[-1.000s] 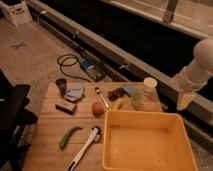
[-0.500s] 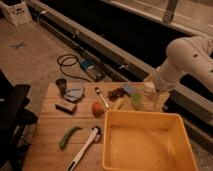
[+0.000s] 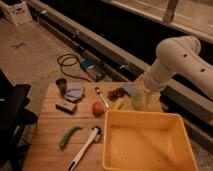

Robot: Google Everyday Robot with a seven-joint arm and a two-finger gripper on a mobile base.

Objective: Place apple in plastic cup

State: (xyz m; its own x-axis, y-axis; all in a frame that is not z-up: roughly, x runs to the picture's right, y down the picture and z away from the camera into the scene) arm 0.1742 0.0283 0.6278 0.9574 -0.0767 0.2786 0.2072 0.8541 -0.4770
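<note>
The apple (image 3: 98,108), small and reddish-orange, lies on the wooden table (image 3: 50,125) near its middle, left of the yellow bin. The plastic cup (image 3: 136,99), pale yellow-green, stands upright at the table's back right, just behind the bin's far rim. My white arm comes in from the right, and its gripper (image 3: 138,89) hangs to the right of the cup, well to the right of the apple. Nothing shows in the gripper. The white jar is hidden behind the arm.
A large yellow bin (image 3: 115,150) fills the front right. Dark grapes (image 3: 117,93), a spoon (image 3: 101,96), a dark cup (image 3: 61,85), a blue cloth (image 3: 75,93), a brown block (image 3: 66,106), a green pepper (image 3: 69,136) and a white-handled tool (image 3: 85,147) lie around the apple. A black chair (image 3: 12,115) stands left.
My arm has swung in from the right edge of the table to the left. Its gripper end now hangs to the right of the plastic cup. The objects have not moved.
</note>
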